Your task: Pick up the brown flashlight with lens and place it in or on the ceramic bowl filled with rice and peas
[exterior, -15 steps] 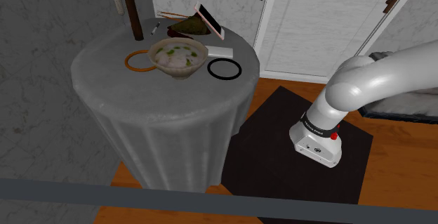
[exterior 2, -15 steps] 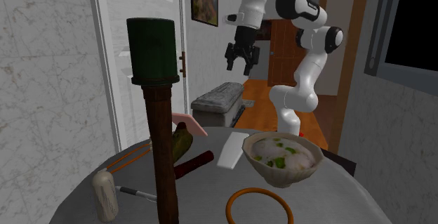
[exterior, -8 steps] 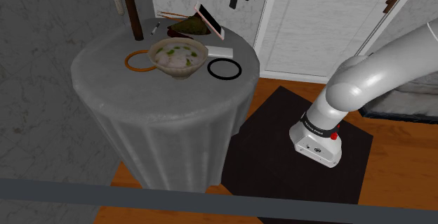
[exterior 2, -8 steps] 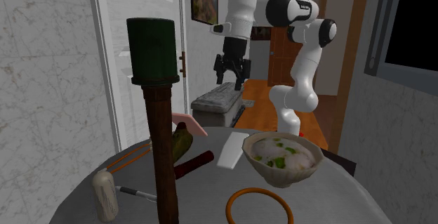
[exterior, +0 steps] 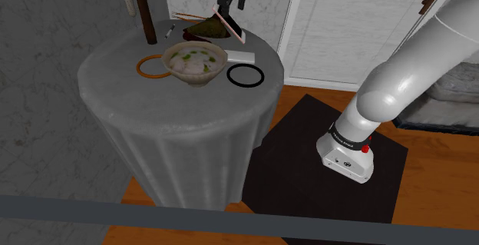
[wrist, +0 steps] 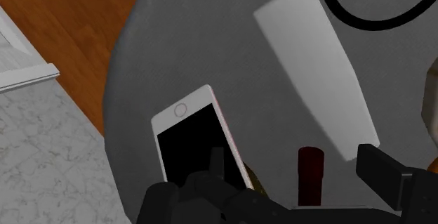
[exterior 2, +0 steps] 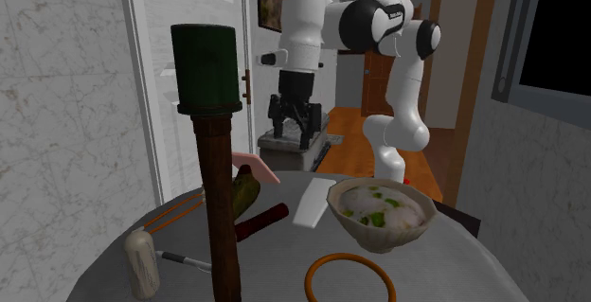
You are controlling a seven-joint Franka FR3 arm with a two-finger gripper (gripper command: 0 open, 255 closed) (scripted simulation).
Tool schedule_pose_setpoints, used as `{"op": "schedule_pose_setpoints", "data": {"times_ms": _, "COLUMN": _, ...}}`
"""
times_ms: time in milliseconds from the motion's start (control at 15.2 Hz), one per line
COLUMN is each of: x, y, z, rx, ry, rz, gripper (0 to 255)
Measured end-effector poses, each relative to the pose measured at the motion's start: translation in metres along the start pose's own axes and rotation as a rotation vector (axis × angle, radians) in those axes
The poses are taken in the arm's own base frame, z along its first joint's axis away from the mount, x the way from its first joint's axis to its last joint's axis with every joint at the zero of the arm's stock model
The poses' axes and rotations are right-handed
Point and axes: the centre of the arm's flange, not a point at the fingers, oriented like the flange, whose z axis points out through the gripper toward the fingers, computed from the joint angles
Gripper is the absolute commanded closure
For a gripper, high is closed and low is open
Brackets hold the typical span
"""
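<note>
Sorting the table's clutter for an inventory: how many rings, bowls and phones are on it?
Rings: 2, an orange ring and a black ring
Bowls: 1, the bowl of rice and peas
Phones: 1, the phone
Total: 4

Claw (exterior 2: 292, 137): all black.
Under it, phone (wrist: 193, 142): white face, black screen, pinkish edge.
Beside the phone, flashlight (wrist: 310, 173): dark red-brown.
Beyond the fingers, flat slab (wrist: 316, 68): plain white; ring (wrist: 372, 5): black.
Tablecloth (wrist: 175, 47): grey, faintly mottled.
Bowl (exterior 2: 379, 241), well past the claw: beige, holding white rice and green peas.
Wall (wrist: 42, 152): grey-white, marble-veined.
</note>
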Motion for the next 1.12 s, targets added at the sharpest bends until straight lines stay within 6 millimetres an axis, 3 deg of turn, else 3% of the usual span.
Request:
{"op": "schedule_pose_setpoints", "data": {"times_ms": 660, "x": 0.106, "y": -0.049, "z": 0.07, "rx": 0.034, "ry": -0.062, "rz": -0.039, "gripper": 0}}
{"op": "schedule_pose_setpoints", "data": {"times_ms": 1122, "x": 0.112, "y": -0.056, "z": 0.108, "rx": 0.037, "ry": -0.068, "rz": -0.042, "gripper": 0}}
